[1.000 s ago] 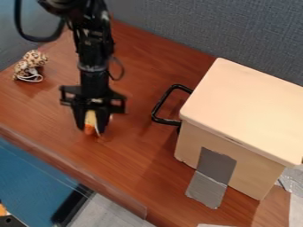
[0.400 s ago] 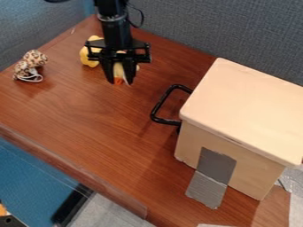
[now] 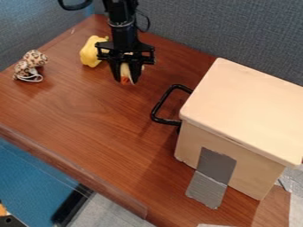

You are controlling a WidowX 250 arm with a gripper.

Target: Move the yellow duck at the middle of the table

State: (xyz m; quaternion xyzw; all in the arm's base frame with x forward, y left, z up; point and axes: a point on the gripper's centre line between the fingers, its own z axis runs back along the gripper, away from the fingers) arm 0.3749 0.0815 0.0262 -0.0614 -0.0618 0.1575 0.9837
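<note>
We have the gripper (image 3: pixel 126 79) closed on what we take to be the yellow duck (image 3: pixel 125 70), orange end down, over the table's (image 3: pixel 89 104) far part, just beside a yellow lumpy thing (image 3: pixel 90 52); the middle lies toward the camera, so we judge the carry should go that way

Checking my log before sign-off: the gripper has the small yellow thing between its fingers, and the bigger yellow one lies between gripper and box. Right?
Not quite: in the camera view, the bigger yellow one lies on the side of the gripper away from the box. The small yellow thing is between the fingers.
</note>
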